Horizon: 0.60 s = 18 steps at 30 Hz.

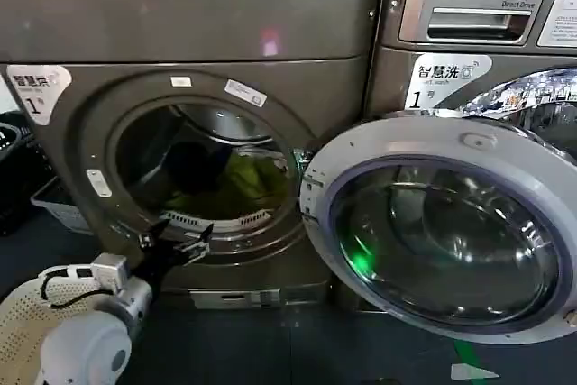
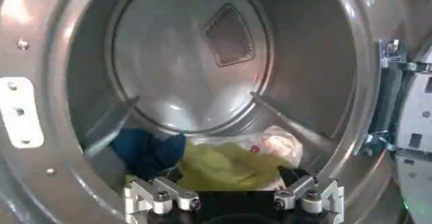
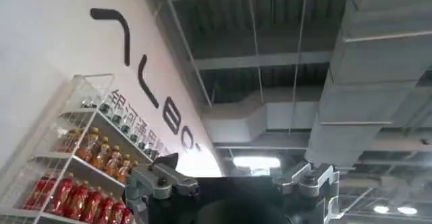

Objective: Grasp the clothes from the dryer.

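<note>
With the left gripper [image 1: 183, 244] open and empty at the near rim of the bronze-grey front-loading dryer [image 1: 297, 24], the heap of yellow-green, dark blue and white-pink clothes [image 2: 223, 161] lying deep on the drum floor risks a short reach or a fingertip [image 2: 138, 195] strike on the lip.

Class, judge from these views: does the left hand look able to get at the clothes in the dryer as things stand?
Probably yes. The left hand sits open at the dryer porthole's lower rim, door swung aside, nothing between it and the clothes.
</note>
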Motion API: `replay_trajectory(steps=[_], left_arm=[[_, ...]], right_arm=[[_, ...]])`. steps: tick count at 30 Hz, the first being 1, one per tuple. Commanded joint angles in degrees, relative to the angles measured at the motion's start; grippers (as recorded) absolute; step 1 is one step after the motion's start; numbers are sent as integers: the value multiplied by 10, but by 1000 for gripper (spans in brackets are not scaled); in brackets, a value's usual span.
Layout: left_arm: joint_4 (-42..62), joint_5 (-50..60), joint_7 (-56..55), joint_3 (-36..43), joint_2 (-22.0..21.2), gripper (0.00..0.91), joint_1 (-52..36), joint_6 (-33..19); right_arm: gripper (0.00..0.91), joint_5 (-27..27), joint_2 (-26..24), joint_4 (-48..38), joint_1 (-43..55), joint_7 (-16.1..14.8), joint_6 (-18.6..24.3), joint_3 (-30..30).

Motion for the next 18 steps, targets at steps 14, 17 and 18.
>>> replay_trajectory(steps=[14, 17, 18], left_arm=[[4, 3, 1, 2, -2, 907, -1, 2], [4, 3, 1, 2, -3, 907, 0, 2], [4, 3, 1, 3, -3, 907, -1, 2]], right_arm=[[907, 1, 1, -2, -1, -1, 3, 3], [907, 1, 1, -2, -1, -1, 3, 3], [907, 1, 1, -2, -1, -1, 3, 3]])
